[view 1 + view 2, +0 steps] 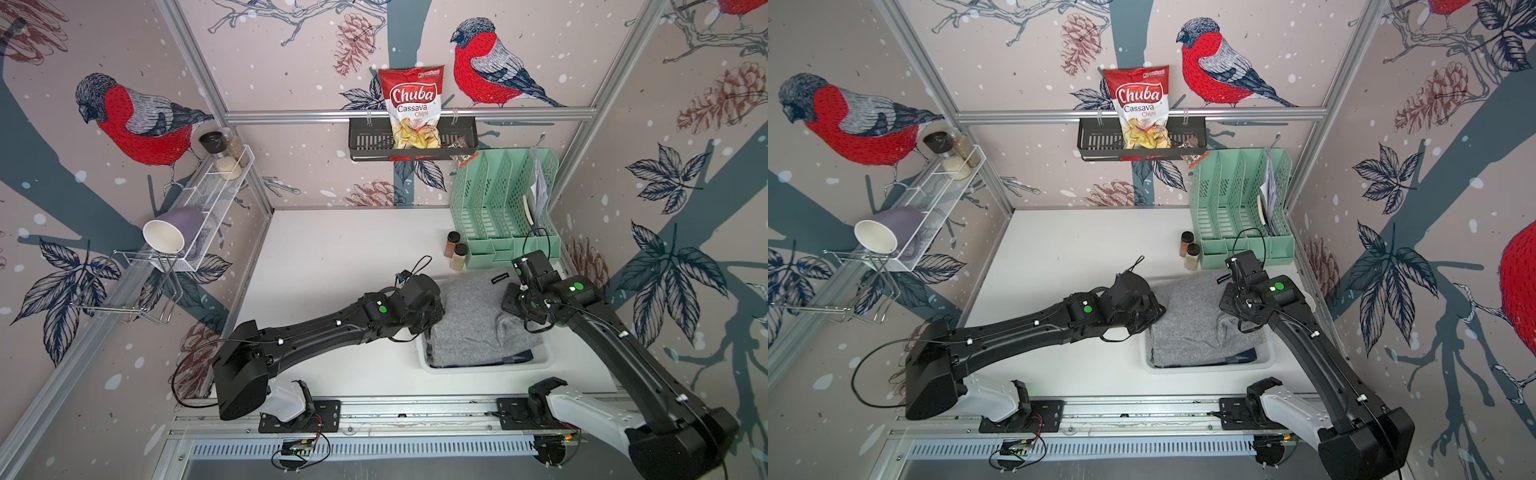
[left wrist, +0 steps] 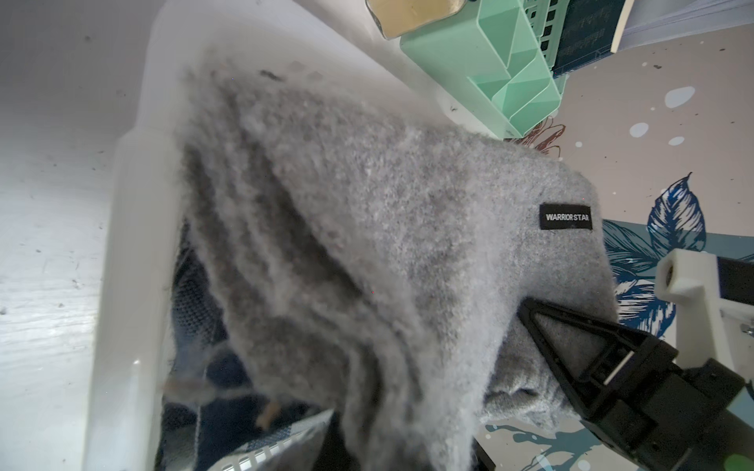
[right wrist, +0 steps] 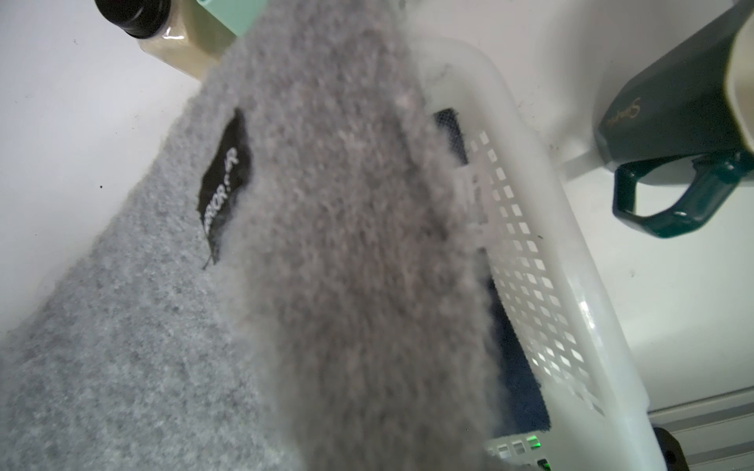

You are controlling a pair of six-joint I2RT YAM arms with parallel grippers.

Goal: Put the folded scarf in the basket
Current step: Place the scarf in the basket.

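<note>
Grey folded scarf (image 1: pixel 469 320) noted draped over and into the white basket (image 1: pixel 486 369), near-right on the counter (image 1: pixel 332 257); left fingers (image 1: pixel 1154 311) clamped on its left edge; right fingers (image 2: pixel 644 350) clamped on its right edge; dark blue cloth (image 1: pixel 511 356) seen underneath.

On table (image 1: pixel 332 249): basket (image 1: pixel 486 368) w/ scarf (image 1: pixel 469 320) in it; organiser (image 1: pixel 490 199) behind basket, 2 jars (image 1: pixel 459 257) left of organiser.

Left arm (image 1: pixel 316 332) and right arm (image 1: pixel 623 345) are matte black, with white base housings (image 1: pixel 286 401) at six o'clock, green round stickers (image 1: pixel 382 309), looped black cables (image 1: pixel 172 376).
</note>
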